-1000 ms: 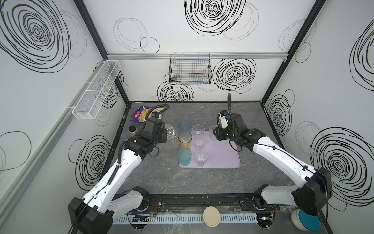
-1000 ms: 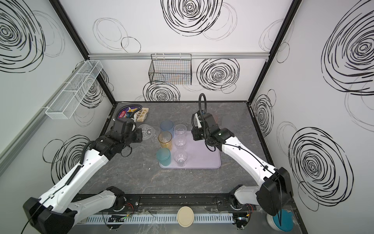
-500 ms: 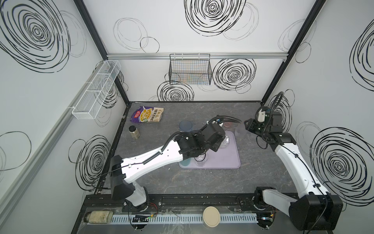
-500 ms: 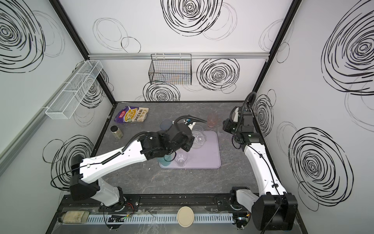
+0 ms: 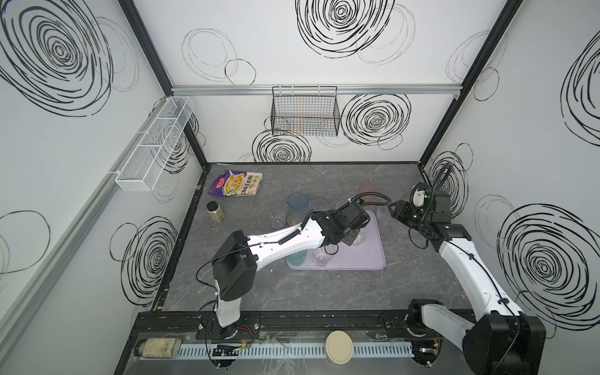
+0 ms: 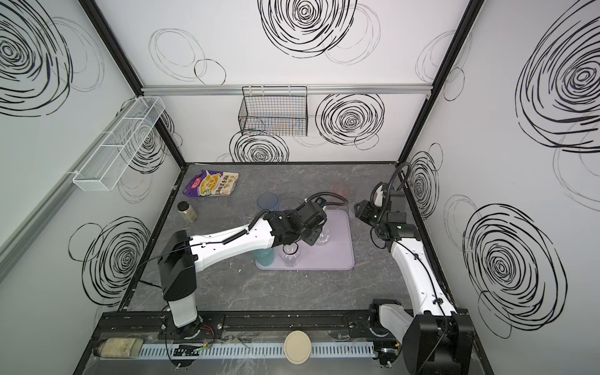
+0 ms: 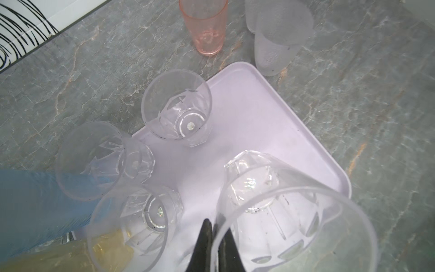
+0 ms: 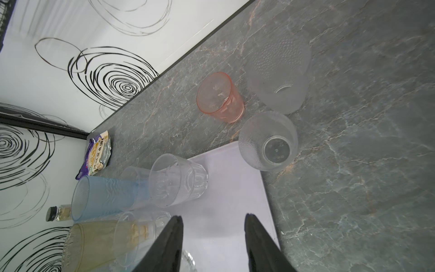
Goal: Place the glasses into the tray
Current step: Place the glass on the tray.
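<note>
Snack packet, dark-lidded jar, wire basket, mesh rack

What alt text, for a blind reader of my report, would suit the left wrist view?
The left gripper pinches the rim of a clear tumbler over the lavender tray, beside three more clear tumblers. A pink tumbler and two frosted tumblers stand on the grey table past the tray's corner.

At frame center in both top views, the left arm covers the tray's upper left part; 1 teal glass shows only partly beneath it.
</note>
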`<state>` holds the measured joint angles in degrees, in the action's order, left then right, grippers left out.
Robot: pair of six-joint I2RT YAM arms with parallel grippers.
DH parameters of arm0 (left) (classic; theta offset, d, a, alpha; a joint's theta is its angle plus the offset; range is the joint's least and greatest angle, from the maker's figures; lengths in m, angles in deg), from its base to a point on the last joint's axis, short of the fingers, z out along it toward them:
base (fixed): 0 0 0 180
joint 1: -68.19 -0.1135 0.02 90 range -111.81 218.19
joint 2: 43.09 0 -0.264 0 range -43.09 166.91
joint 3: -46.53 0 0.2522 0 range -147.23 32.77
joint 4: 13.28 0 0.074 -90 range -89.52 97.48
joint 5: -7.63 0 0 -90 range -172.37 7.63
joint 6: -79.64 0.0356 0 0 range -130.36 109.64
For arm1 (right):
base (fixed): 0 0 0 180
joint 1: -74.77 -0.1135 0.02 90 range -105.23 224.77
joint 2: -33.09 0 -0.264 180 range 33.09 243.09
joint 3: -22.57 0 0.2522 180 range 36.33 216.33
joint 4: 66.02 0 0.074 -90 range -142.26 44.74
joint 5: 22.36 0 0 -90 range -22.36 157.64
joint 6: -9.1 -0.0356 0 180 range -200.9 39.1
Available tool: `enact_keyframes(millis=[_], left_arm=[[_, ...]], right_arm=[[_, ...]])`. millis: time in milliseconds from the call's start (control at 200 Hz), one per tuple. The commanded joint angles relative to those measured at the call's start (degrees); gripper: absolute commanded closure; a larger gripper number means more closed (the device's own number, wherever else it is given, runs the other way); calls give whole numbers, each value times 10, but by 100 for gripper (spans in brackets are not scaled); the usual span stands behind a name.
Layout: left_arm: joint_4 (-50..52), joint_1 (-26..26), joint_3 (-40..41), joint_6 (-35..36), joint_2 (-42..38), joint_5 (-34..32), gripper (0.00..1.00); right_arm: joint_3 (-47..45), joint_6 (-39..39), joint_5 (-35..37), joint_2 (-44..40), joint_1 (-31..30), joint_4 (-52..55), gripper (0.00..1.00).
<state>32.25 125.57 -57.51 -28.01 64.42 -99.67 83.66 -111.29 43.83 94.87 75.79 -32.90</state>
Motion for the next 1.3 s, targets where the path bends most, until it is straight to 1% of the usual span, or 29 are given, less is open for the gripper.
enact_keyframes(millis=[0, 180, 650, 765, 775, 810, 916, 1121, 1296], left_arm=[[-39, -18, 5, 11, 15, 19, 100], [-51, -31, 13, 14, 36, 32, 100], [-43, -35, 7, 22, 78, 11, 100], [-34, -36, 1, 21, 82, 3, 98], [-34, -36, 0, 20, 82, 4, 94], [-33, -36, -2, 20, 82, 5, 90], [-32, -36, -8, 19, 82, 7, 83], [-20, -36, -24, 24, 82, -4, 77], [-15, -39, -32, 30, 76, -12, 76]], right_arm=[[-11, -7, 19, -14, -22, -18, 52], [-22, -8, 39, -10, -55, -22, 51], [-40, -5, 41, -7, -68, -28, 50], [-42, -3, 41, -9, -68, -29, 50], [-42, -4, 41, -9, -68, -29, 50], [-43, -3, 40, -8, -68, -30, 50], [-45, -2, 41, -7, -68, -31, 50], [-50, 1, 41, -7, -70, -32, 50], [-59, -10, 48, -15, -83, -31, 50]])
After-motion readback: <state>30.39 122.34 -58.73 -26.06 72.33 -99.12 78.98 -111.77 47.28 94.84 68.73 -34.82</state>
